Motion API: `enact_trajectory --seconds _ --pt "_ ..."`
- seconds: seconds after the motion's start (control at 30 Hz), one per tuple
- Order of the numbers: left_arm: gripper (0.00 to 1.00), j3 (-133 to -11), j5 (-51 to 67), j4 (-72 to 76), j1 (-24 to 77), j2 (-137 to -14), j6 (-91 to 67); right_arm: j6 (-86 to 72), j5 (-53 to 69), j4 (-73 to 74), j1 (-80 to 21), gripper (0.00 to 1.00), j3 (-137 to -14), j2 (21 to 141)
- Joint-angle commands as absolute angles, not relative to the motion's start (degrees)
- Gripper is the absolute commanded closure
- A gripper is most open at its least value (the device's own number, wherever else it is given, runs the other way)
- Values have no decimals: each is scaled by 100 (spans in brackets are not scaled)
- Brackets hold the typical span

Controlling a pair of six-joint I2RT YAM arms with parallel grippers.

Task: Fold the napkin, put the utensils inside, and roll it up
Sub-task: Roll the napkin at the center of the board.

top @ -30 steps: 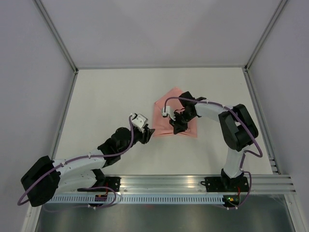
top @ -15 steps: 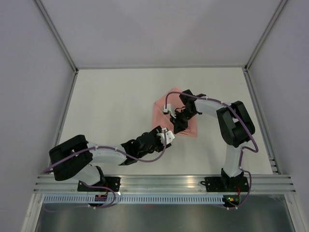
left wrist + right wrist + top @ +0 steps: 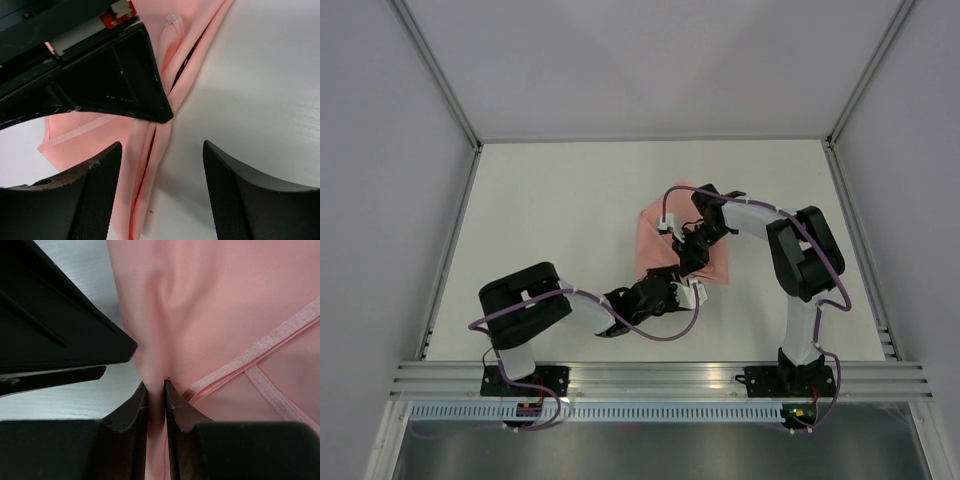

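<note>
Folding is looking finished, and judging by how the cloth is lying, the robot is securing the edge ahead of the roll

Top view: the napkin (image 3: 655,240) is lying as a compact folded pink shape near the middle of the white worktop (image 3: 550,200), on the right arm's side. The right end effector (image 3: 691,262) is sitting on its near edge. The left end effector (image 3: 672,284) is hovering just beside it at the near-left corner. The utensils are not showing from here.

Left wrist view: the left fingers (image 3: 95,195) are standing wide apart and gripping nothing, straddling the napkin's layered edge. The cloth is running away from the camera in long stacked folds. A thin dark line inside one fold could be a utensil or only shadow; I cannot tell which. The right end effector's black body is filling the upper left, its tip touching the cloth.

Right wrist view: the right fingers (image 3: 135,410) are squeezing shut on a raised pleat of the napkin. The fabric is looking smooth, thin and slightly shiny, with a stitched hem (image 3: 260,347) crossing at the right.

The next move is probably calling for the left jaws to close on the layers beside that pinch without bumping the other arm, since such slippery cloth could slide apart
</note>
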State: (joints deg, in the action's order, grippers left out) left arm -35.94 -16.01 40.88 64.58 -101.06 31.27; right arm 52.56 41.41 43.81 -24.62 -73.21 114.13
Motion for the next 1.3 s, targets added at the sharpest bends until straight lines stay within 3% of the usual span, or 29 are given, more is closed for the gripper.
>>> enact_trajectory --seconds 0.0,0.33,0.73,0.93,1.03,1.27 --pt "29 -3893 -1688 4360 6495 -10397 3779 5590 3111 4931 -2461 84 -6926 12102" --pt "35 -4166 -1872 3596 6442 -10889 4025 5739 3129 5264 -2400 85 -7189 12296" --pt "58 -4324 -1855 2892 6302 -10969 3938 5818 3094 5449 -2364 85 -7339 12384" --pt "78 -4526 -1627 2435 6267 -11030 3771 5810 3111 5475 -2329 85 -7409 12436" --pt "93 -4710 -1372 2040 6214 -10978 3604 5801 3129 5493 -2320 85 -7427 12445" --pt "98 -4878 -739 1486 6021 -10811 3340 5757 3217 5502 -2303 81 -7409 12349"
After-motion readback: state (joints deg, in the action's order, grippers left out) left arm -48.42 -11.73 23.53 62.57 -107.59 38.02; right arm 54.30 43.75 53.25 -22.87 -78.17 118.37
